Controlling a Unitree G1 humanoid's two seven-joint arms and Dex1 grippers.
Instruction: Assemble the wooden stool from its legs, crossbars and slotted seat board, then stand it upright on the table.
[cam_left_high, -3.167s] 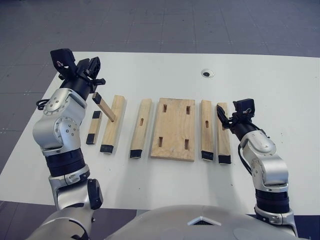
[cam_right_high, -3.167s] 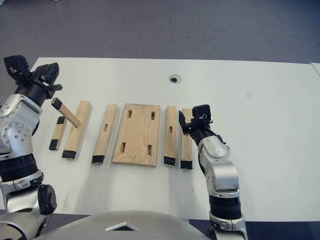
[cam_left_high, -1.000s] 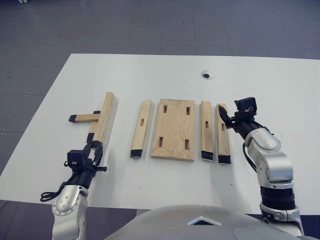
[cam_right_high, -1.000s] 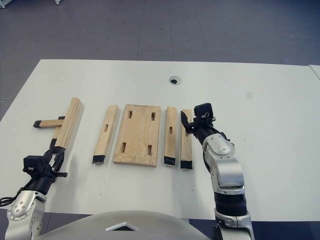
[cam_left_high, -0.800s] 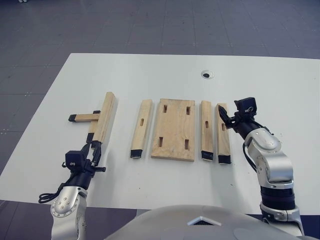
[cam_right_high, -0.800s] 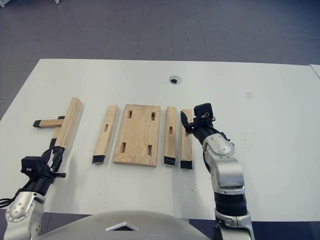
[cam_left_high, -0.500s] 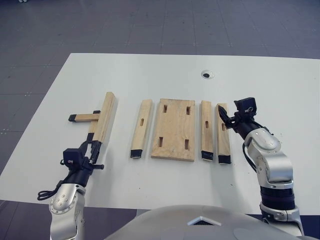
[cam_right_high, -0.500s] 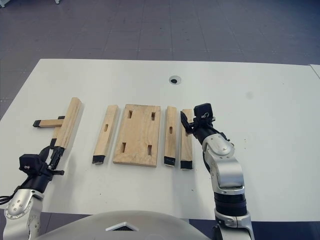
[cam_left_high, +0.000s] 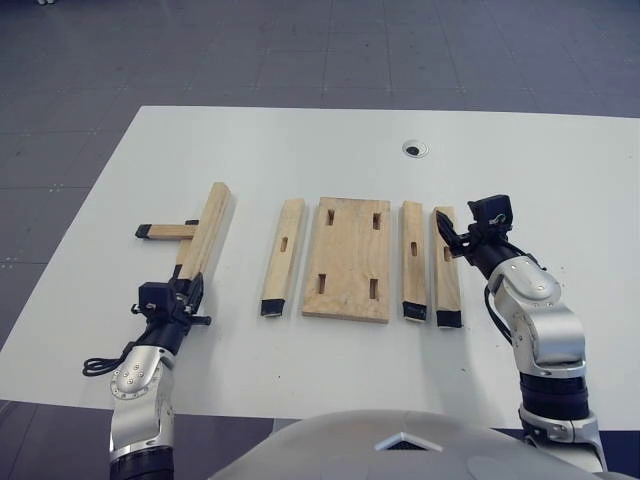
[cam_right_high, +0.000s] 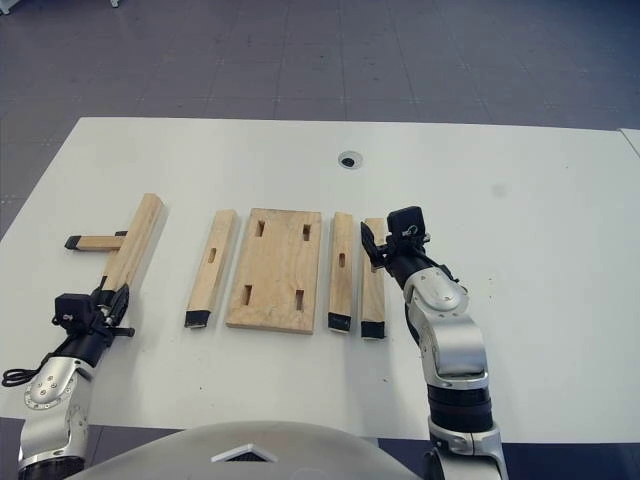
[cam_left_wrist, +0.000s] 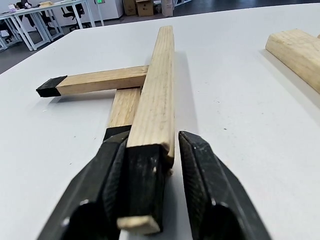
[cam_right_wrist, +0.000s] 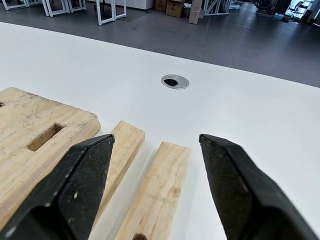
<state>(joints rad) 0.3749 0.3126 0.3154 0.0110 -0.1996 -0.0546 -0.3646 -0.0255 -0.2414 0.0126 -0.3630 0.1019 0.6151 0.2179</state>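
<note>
at the left of the head view, astride the black-capped near end of the outer leg (cam_left_high: 207, 232) with the left jaws. sliver of gap beside one finger (cam_left_wrist: 200, 170) in the wrist view, so judged released, not yet pinching. through that leg's slot, a crossbar (cam_left_high: 165, 233) poking out toward the left edge. tight beside or partly under its near half, cannot tell which, a second crossbar (cam_left_high: 184, 265). all flat on the bench (cam_left_high: 300, 140).

probably light, stiff, dry wood: no crush risk, decent grip on bare grain, perhaps less on the caps. best taken across the narrow width, nearer the joint for balance. likely loose at the slot, so worth lifting level to avoid shedding the crossbar.

in the middle, the seat board (cam_left_high: 348, 258), with a second leg (cam_left_high: 283, 252) on its left, a third leg (cam_left_high: 412, 258) and a fourth leg (cam_left_high: 446, 265) on its right. above the far ends of those two, right jaws spread wide, holding nothing. cable grommet (cam_left_high: 412, 149) well behind, no hindrance. nearest nuisance: the second crossbar, apt to be dragged along.
</note>
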